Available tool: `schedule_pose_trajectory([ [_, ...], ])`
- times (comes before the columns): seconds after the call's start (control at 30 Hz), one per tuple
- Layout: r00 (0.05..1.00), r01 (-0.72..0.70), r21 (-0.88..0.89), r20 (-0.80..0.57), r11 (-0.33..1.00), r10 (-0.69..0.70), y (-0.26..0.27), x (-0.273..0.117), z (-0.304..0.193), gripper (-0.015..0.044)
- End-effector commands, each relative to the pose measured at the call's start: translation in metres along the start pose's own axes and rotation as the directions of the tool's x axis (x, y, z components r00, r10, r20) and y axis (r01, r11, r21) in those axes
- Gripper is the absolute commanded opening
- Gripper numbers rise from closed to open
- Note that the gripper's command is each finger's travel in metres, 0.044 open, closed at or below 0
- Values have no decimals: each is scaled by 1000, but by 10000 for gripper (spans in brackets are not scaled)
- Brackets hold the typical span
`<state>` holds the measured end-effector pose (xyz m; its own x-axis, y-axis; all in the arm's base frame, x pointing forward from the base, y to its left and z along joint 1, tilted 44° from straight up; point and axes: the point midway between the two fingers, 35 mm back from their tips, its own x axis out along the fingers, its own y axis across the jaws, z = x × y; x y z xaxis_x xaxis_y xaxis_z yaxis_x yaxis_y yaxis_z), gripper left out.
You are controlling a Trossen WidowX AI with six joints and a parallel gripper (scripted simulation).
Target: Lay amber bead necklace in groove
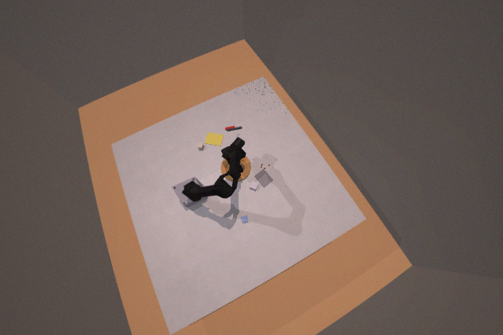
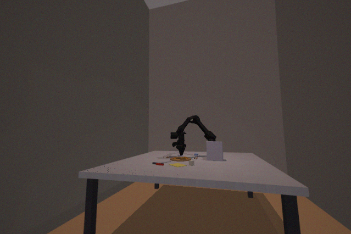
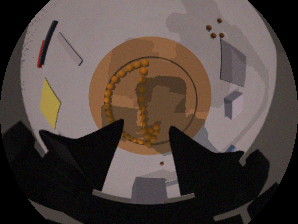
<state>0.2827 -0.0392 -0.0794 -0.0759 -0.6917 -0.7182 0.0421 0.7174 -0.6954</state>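
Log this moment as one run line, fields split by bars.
fingers: open | necklace: on board, left side along groove, rest straight across middle | laying: unfinished
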Motion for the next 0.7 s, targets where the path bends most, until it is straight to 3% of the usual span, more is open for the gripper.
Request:
schedule_pose_trajectory([
  [0.0,1000,-4,-338,-1,941,4,9,-8,38,120],
  [0.13,1000,-4,-525,0,851,4,14,-13,60,120],
  [0.67,1000,-3,-533,0,846,4,14,-1,61,120],
])
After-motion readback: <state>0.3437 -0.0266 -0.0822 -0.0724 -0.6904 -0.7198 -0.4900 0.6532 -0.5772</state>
